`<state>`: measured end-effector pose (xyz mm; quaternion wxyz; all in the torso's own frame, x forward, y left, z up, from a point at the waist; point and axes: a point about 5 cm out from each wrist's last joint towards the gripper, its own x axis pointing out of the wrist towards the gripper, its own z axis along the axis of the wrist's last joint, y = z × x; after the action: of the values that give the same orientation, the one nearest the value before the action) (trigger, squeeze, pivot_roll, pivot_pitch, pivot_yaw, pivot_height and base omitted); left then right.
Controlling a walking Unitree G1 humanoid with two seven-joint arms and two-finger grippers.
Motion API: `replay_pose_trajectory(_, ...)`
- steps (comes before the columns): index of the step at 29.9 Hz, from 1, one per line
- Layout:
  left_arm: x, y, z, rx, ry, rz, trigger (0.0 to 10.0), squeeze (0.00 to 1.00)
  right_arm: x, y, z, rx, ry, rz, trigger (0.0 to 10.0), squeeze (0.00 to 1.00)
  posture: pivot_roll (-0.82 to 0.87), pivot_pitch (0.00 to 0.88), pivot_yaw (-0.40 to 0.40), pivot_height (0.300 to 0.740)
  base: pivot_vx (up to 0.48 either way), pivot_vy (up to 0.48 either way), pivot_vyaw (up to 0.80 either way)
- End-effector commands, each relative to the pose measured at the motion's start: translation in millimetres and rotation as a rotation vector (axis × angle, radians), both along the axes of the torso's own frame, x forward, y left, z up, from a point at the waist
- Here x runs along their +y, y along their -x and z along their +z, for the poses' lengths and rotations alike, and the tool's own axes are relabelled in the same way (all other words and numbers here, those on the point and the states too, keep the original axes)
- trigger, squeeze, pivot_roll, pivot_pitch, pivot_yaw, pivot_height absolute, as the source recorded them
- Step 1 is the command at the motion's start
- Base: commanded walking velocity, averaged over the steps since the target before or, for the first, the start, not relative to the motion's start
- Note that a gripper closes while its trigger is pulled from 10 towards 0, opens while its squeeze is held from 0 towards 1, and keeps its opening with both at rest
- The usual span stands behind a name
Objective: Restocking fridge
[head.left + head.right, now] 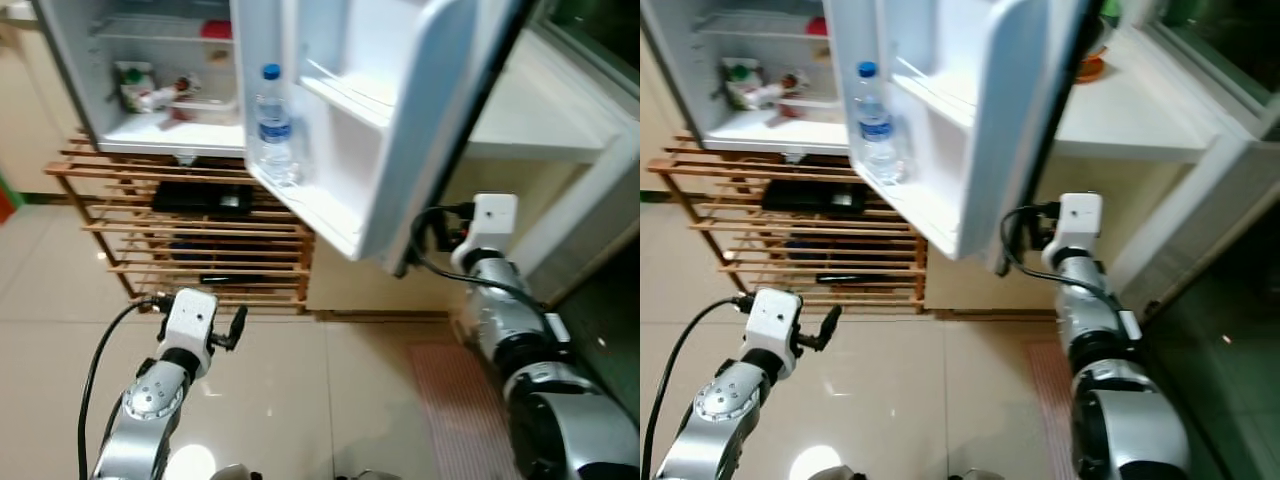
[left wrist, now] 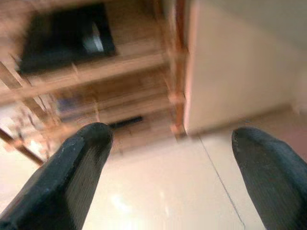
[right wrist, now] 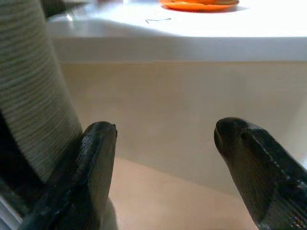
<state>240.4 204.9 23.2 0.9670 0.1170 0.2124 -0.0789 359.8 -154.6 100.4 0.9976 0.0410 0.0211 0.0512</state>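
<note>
The white fridge (image 1: 160, 135) stands open on a wooden rack, and its door (image 1: 400, 130) swings out toward me. A clear water bottle (image 1: 275, 125) with a blue cap stands in the door's lower shelf. Packets and a red item lie on the inner shelves (image 1: 150, 90). My right gripper (image 1: 425, 235) is open just beside the door's outer face; in the right wrist view (image 3: 165, 132) the door's ribbed edge (image 3: 33, 86) runs beside one finger. Low over the floor in front of the rack, my left gripper (image 1: 235, 328) is open and holds nothing (image 2: 170, 139).
The slatted wooden rack (image 1: 200, 240) under the fridge holds dark flat items. A white counter (image 1: 1140, 120) with an orange plate (image 1: 1090, 68) runs behind the door. A reddish mat (image 1: 450, 400) lies on the tiled floor. A dark glass door (image 1: 1230, 300) is on the right.
</note>
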Motion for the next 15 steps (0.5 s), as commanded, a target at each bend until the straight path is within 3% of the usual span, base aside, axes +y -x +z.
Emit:
replay_pose_trajectory(1,12.8,5.7,-16.9,0.128,-0.039,0.028,10.0,0.0,34.0,-6.8,33.3,-0.14,-0.026,0.14,10.0,0.26,0.01,0.06,-0.089,0.74,0.0,0.0,0.0)
replay_pose_trajectory(3,29.9,16.9,-38.4,0.28,-0.074,0.067,10.0,0.0,56.1,-0.9,39.4,-0.167,-0.068,0.208,10.0,0.25,0.01,0.05,-0.084,0.74,0.0,0.0,0.0)
replay_pose_trajectory(4,29.9,16.9,-38.4,0.28,-0.074,0.067,10.0,0.0,56.1,-0.9,39.4,-0.167,-0.068,0.208,10.0,0.25,0.01,0.05,-0.084,0.74,0.0,0.0,0.0)
replay_pose_trajectory(7,50.8,40.1,-63.7,0.464,-0.104,0.135,10.0,0.0,80.1,5.7,45.6,-0.179,-0.113,0.273,10.0,0.25,0.01,0.039,-0.075,0.74,0.0,0.0,0.0)
replay_pose_trajectory(10,56.3,60.0,-80.0,0.59,-0.124,0.146,10.0,0.0,112.5,23.2,69.4,-0.248,-0.258,0.491,10.0,0.25,0.01,0.011,-0.053,0.74,0.0,0.0,0.0)
replay_pose_trajectory(11,56.3,60.0,-80.0,0.59,-0.124,0.146,10.0,0.0,112.5,23.2,69.4,-0.248,-0.258,0.491,10.0,0.25,0.01,0.011,-0.053,0.74,0.0,0.0,0.0)
replay_pose_trajectory(12,53.9,64.9,-85.5,0.629,-0.133,0.134,10.0,0.0,124.4,36.9,88.0,-0.259,-0.373,0.636,10.0,0.24,0.01,0.0,-0.051,0.74,0.0,0.0,0.0)
replay_pose_trajectory(15,48.2,62.4,-87.9,0.636,-0.138,0.124,10.0,0.0,118.4,39.6,93.6,-0.226,-0.434,0.663,10.0,0.24,0.01,0.0,-0.062,0.74,0.0,0.0,0.0)
